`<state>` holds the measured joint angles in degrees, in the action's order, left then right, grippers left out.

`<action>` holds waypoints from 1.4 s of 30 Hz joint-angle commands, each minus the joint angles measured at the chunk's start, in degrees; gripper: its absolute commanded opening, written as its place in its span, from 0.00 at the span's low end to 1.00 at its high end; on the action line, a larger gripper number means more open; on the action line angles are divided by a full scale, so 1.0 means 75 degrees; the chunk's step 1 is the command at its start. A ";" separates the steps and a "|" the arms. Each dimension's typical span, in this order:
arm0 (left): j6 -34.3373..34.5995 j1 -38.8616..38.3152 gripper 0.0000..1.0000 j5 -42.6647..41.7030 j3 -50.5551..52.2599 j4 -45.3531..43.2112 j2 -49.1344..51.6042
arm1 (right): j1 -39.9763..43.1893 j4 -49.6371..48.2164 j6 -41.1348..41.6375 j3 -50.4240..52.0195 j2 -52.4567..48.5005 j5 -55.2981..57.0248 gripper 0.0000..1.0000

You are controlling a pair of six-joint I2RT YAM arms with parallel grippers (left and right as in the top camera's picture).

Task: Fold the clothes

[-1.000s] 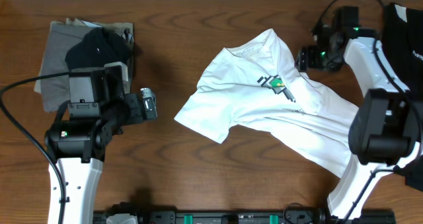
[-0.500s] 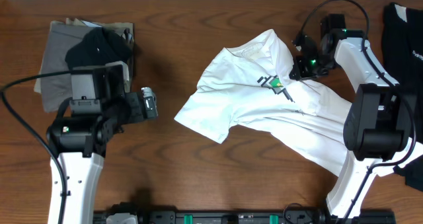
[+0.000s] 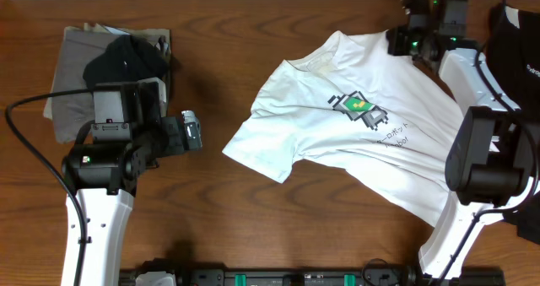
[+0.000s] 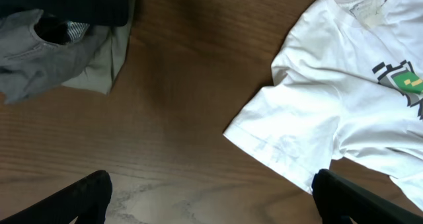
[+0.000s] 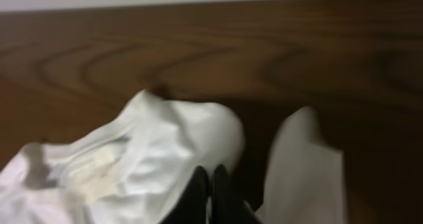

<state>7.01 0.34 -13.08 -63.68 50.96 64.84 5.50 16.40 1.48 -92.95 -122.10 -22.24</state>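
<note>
Soft matt white cloth T-shirt [image 3: 337, 143], smooth wood-grain table [image 3: 228, 227] with slight sheen, matt grey cloth garments [image 3: 72, 75]

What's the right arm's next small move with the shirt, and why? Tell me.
Probably lower the right gripper and open it. It is shut on the shirt at its far shoulder, lifted near the back edge of the table, and the chest looks spread flat, so the pull seems done.
</note>
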 commanded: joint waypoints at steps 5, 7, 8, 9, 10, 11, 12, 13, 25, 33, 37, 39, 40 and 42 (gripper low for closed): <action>-0.0149 0.0047 0.98 0.0093 -0.0125 0.0000 0.0015 | 0.0353 0.0507 0.0420 -0.0073 0.0207 0.0877 0.64; -0.0149 0.0047 0.98 0.0093 -0.0125 0.0003 0.0015 | 0.0399 0.0889 0.0420 -0.0073 0.0207 0.0863 0.66; -0.0149 0.0044 0.98 0.0093 -0.0125 0.0006 0.0017 | 0.0411 0.1163 0.0420 -0.0073 0.0207 0.0822 0.66; -0.0152 0.0044 0.98 0.0052 -0.0125 0.0009 0.0029 | 0.0417 0.1408 0.0420 -0.0073 0.0210 0.0755 0.66; -0.0154 0.0044 0.98 -0.0076 -0.0125 0.0023 0.0047 | 0.0417 0.1664 0.0417 -0.0073 0.0210 0.0653 0.66; -0.0154 0.0035 0.98 -0.0198 -0.0117 0.0026 0.0090 | 0.0417 0.1920 0.0417 -0.0073 0.0219 0.0501 0.66; -0.0157 0.0009 0.98 -0.0277 -0.0093 0.0015 0.0146 | 0.0417 0.2090 0.0414 -0.0073 0.0224 0.0332 0.63; -0.0201 -0.0026 0.98 -0.0338 -0.0070 -0.0006 0.0207 | 0.0417 0.2259 0.0361 -0.0073 0.0242 0.0076 0.61; -0.0868 -0.1527 0.80 -0.0391 -0.0035 -0.1737 0.3069 | 0.0370 0.3142 0.0146 -0.0073 0.2066 -0.1527 0.58; -0.1632 -0.1920 0.80 -0.0361 -0.0035 -0.3663 0.4724 | 0.0111 0.3940 0.0079 -0.0073 0.3270 -0.1527 0.60; -0.1652 -0.1926 0.79 -0.0402 -0.0035 -0.4351 0.5316 | -0.0070 0.4252 0.0012 -0.0073 0.3337 -0.1527 0.61; -0.1655 -0.1929 0.77 -0.0606 -0.0035 -0.4581 0.5534 | -0.0163 0.4433 -0.0189 -0.0070 0.3334 -0.1515 0.61; -0.1655 -0.1929 0.75 -0.0764 -0.0035 -0.4651 0.5607 | -0.0207 0.4488 -0.0248 -0.0070 0.3334 -0.1483 0.61; -0.1655 -0.1929 0.70 -0.1037 -0.0035 -0.4709 0.5697 | -0.0265 0.4523 -0.0265 -0.0070 0.3334 -0.1408 0.61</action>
<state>-4.38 -14.15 -17.52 -63.68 16.14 106.72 4.40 50.02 1.56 -93.01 -97.10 -32.82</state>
